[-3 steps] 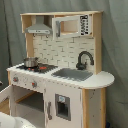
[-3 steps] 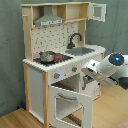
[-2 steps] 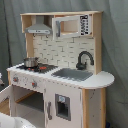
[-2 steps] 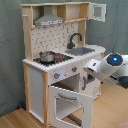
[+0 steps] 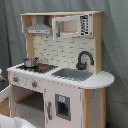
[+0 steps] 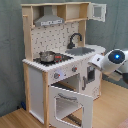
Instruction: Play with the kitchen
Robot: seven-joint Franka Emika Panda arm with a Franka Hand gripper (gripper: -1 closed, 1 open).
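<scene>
Kitchen (image 5: 65, 80) (image 6: 60, 65), oven door (image 6: 70, 102) open, no legible writing

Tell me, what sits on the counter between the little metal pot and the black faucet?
The grey sink lies between the metal pot and black faucet, in both exterior views.

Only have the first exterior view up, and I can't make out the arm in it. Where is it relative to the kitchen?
Observer: In the second exterior view the arm comes in from the second exterior view's right, at the sink end of the kitchen, and reaches toward the front panel below the sink.
Operator: Oven door? I only get a white edge low on the left.
Observer: The oven door is open. It stands out from the front, and the cavity behind it is exposed.
Operator: Is the arm on that door?
Observer: No. The arm is above the door and to its right, clear of it.
</scene>
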